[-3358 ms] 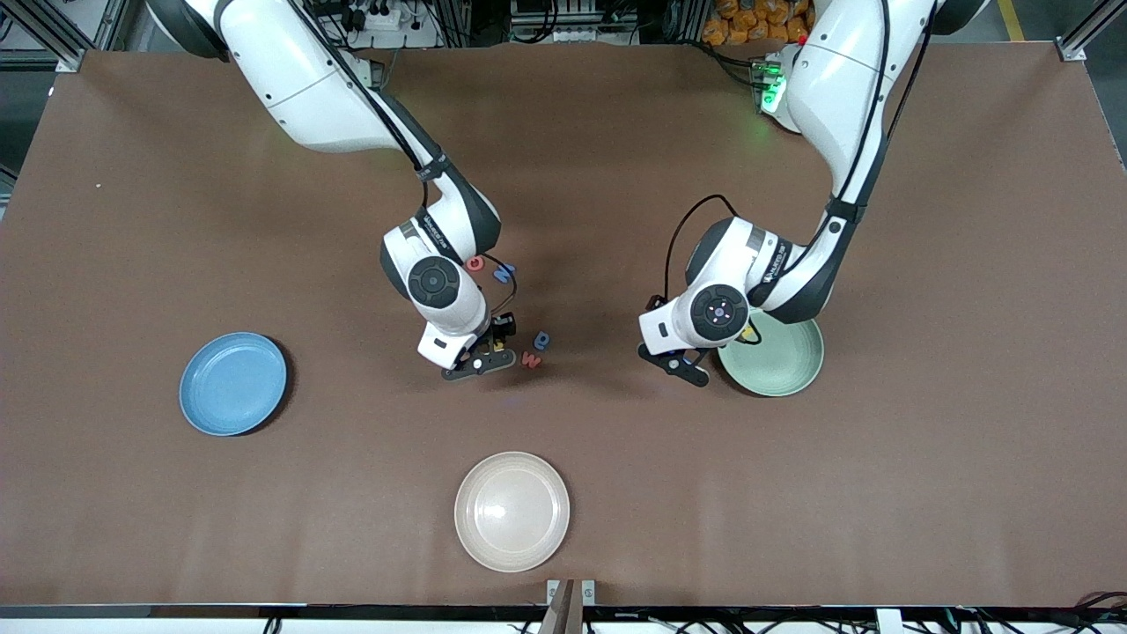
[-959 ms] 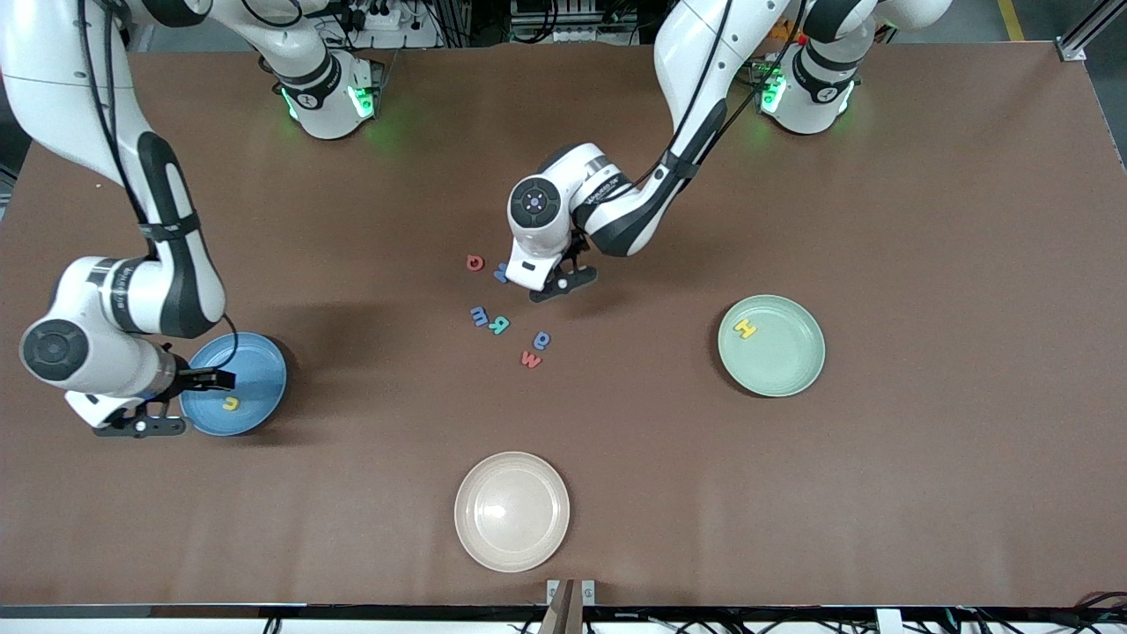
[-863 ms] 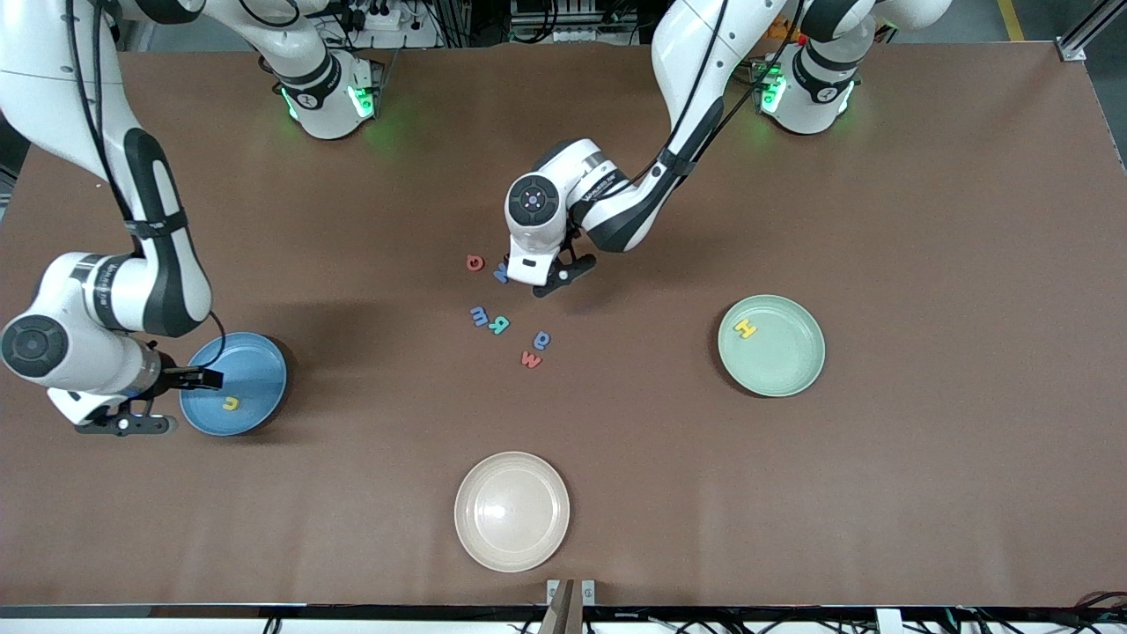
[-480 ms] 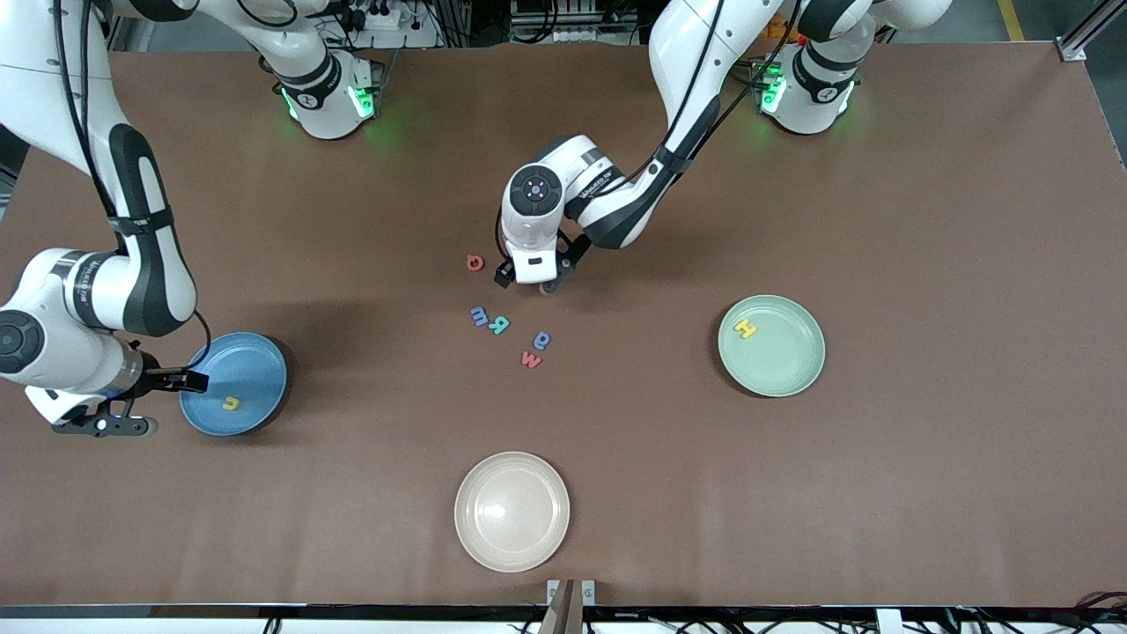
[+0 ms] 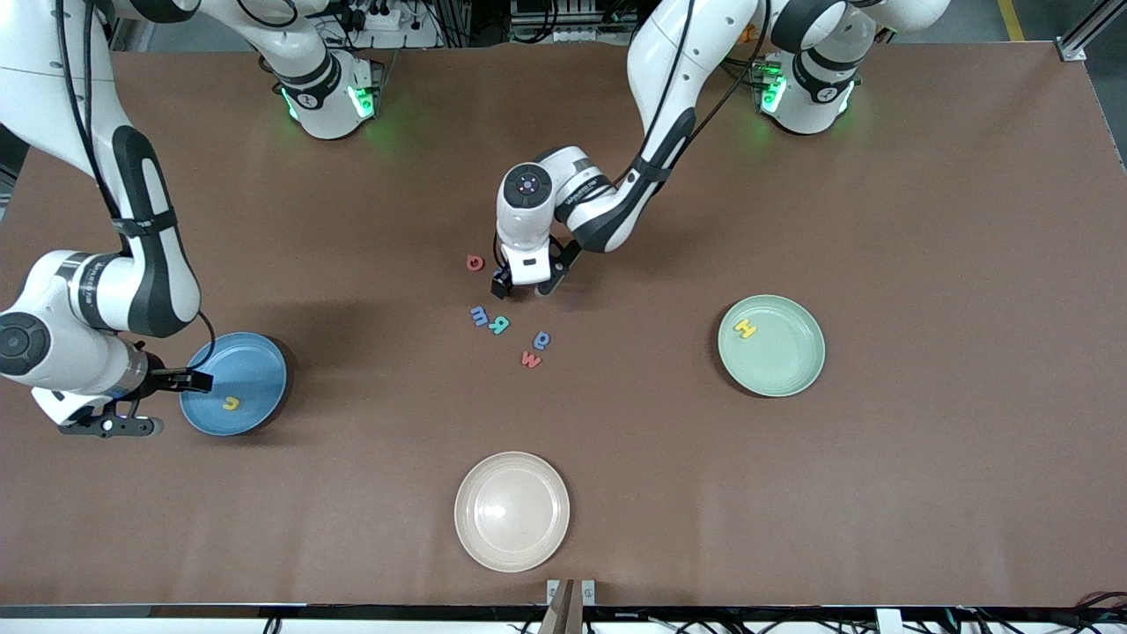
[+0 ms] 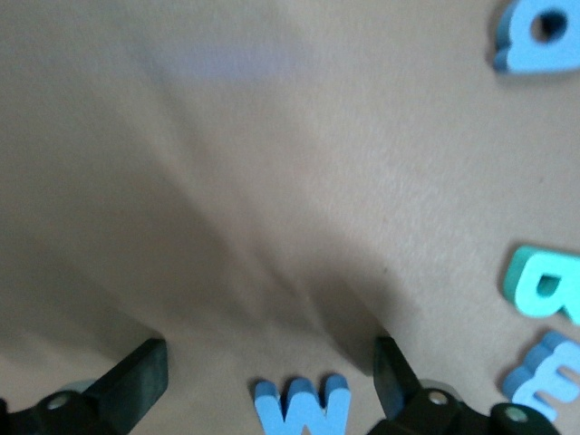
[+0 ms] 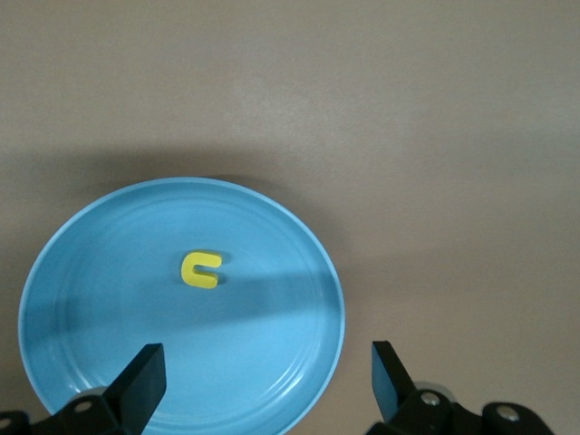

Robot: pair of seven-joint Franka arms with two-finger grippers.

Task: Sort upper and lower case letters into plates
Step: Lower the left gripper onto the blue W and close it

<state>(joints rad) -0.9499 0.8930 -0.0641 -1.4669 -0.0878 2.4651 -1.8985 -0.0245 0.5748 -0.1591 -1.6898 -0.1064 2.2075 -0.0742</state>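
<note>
a yellow letter (image 5: 231, 403) lies in the light blue plate (image 5: 255, 370), another yellow letter (image 5: 746, 329) in the pale green plate (image 5: 784, 361). near the cream-white plate (image 5: 511, 512), loose letters (image 5: 502, 324) are red, blue and teal on the brown table (image 5: 924, 264).

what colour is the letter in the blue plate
Yellow. The letter lies in the blue plate; the right wrist view shows it best.

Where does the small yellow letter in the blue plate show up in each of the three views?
Front view: yellow letter lies in the blue plate, toward the right arm's end of the table.
Left wrist view: not in it.
Right wrist view: the letter lies inside the plate.
Shared landmark: the blue plate, in the front and right wrist views.
</note>
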